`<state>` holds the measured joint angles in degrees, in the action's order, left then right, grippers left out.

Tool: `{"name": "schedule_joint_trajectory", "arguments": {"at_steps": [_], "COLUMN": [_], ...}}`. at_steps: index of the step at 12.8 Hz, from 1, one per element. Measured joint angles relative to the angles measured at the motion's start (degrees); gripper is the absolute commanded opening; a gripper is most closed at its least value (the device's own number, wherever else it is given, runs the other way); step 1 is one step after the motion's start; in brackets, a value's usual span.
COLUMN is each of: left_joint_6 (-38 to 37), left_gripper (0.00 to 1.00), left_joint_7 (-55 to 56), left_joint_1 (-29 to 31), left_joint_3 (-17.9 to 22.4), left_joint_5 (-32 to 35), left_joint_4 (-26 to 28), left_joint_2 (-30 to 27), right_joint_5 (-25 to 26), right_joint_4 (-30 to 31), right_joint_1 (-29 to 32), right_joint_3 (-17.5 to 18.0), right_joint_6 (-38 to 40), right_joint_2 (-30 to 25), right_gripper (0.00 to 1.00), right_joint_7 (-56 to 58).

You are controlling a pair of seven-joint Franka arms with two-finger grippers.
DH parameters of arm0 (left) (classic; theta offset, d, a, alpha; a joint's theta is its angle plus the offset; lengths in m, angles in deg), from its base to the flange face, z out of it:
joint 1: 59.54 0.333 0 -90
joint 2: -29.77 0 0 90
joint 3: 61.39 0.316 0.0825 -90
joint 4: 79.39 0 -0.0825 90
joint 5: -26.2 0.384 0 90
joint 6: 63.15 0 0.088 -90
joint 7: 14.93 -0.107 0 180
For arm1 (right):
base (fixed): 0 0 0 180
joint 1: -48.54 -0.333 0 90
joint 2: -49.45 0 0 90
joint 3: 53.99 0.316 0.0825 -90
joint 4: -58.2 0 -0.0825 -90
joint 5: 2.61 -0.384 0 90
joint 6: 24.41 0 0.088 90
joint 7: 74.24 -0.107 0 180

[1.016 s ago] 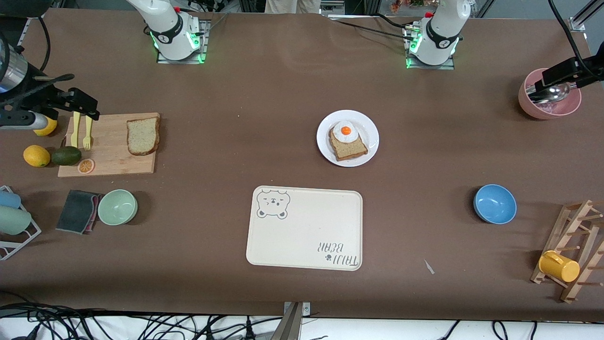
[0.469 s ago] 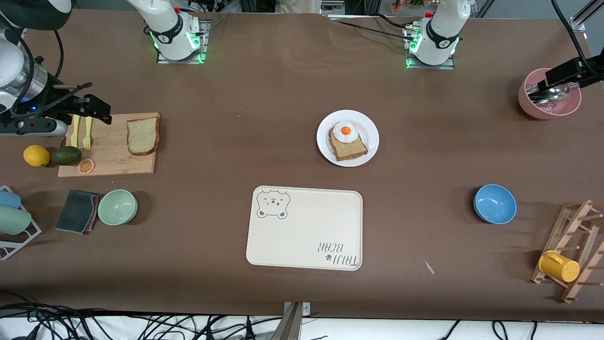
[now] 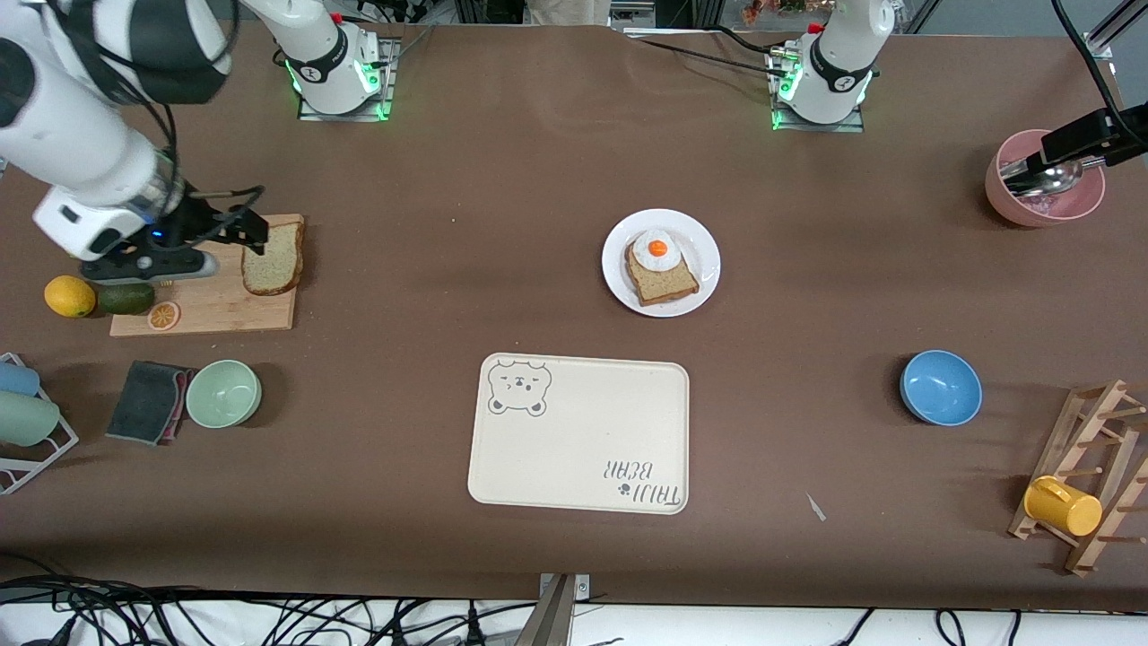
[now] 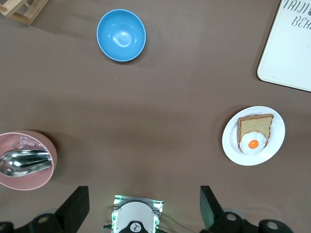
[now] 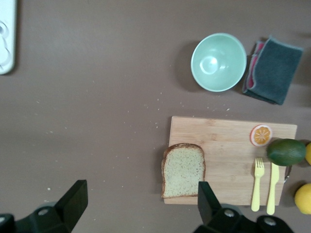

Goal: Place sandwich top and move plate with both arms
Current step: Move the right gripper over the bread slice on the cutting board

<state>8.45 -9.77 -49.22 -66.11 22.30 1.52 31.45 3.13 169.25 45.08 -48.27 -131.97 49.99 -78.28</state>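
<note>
1. Front view: right gripper (image 3: 235,231), jaws spread, hovers over the cutting board (image 3: 204,301) beside the sandwich top (image 3: 272,259).
2. Left gripper (image 4: 141,206), also spread, waits over the pink bowl (image 3: 1043,179).
3. Risk (judged): thin bread may slide off the board; the plate (image 3: 702,256) sits mid-table.

High front camera facing both bases, wrist cameras looking straight down from height, plate (image 3: 661,263) shared with left wrist view

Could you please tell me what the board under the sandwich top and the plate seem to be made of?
Cutting board: light wood, probably bamboo, showing pale grain strips, matte. Plate: plain glossy white, likely ceramic or melamine; cannot tell which.
</note>
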Motion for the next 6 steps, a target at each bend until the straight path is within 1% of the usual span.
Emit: {"name": "schedule_joint_trajectory", "arguments": {"at_steps": [2,3,6], "left_joint_6": [0.0,0.0,0.0], "left_gripper": [1.0,1.0,1.0], "left_joint_7": [0.0,0.0,0.0], "left_joint_1": [0.1,0.2,0.3], "left_joint_3": [0.0,0.0,0.0], "left_joint_5": [0.0,0.0,0.0], "left_joint_4": [0.0,0.0,0.0], "left_joint_2": [0.0,0.0,0.0], "right_joint_5": [1.9,4.2,9.4], "right_joint_4": [6.4,8.8,12.3], "right_joint_1": [-0.1,-0.1,-0.6], "right_joint_3": [1.7,3.3,6.7], "right_joint_6": [-4.9,-6.2,-6.8], "right_joint_2": [0.2,0.4,1.0], "right_gripper": [1.0,1.0,1.0], "right_joint_7": [-5.5,-8.6,-14.7]}}
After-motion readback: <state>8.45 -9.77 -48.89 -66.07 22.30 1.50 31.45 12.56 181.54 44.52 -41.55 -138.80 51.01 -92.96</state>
